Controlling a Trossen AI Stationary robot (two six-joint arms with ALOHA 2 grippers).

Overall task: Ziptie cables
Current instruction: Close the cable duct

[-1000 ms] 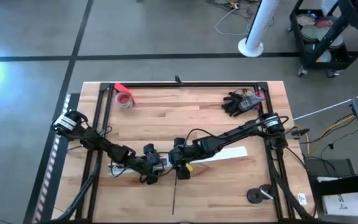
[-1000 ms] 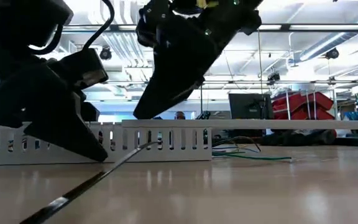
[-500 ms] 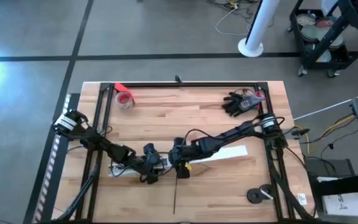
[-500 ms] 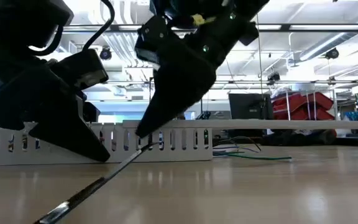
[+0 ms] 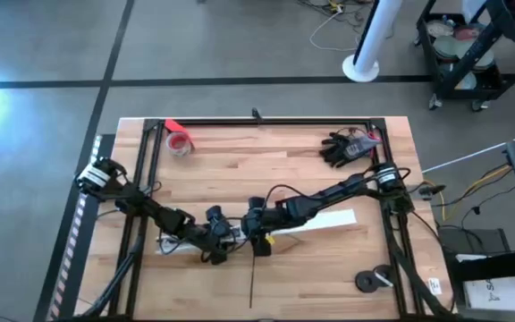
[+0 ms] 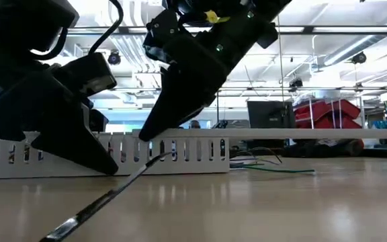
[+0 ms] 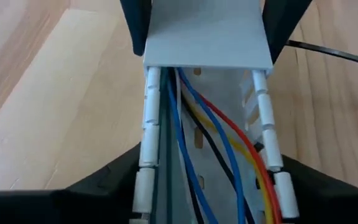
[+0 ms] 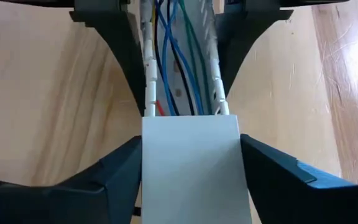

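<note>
Right gripper point(image 6: 154, 131) slightly raised; cables point(image 7: 188, 118), probably inside white duct point(image 6: 106, 154).

The surface point(image 5: 266, 170) is pale wooden planking, smooth with a soft sheen that throws back the ceiling lights. The slotted white strip point(image 7: 207, 37) looks like matt plastic, its ribs smooth. The cables point(image 7: 188, 180) inside it wear glossy plastic sleeves in blue, yellow, red and black. Both tools, left point(image 7: 179, 186) and right point(image 8: 191, 168), are matt black.

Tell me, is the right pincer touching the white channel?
Touching. In the right wrist view the right pincer presses both sides of the white channel.
</note>
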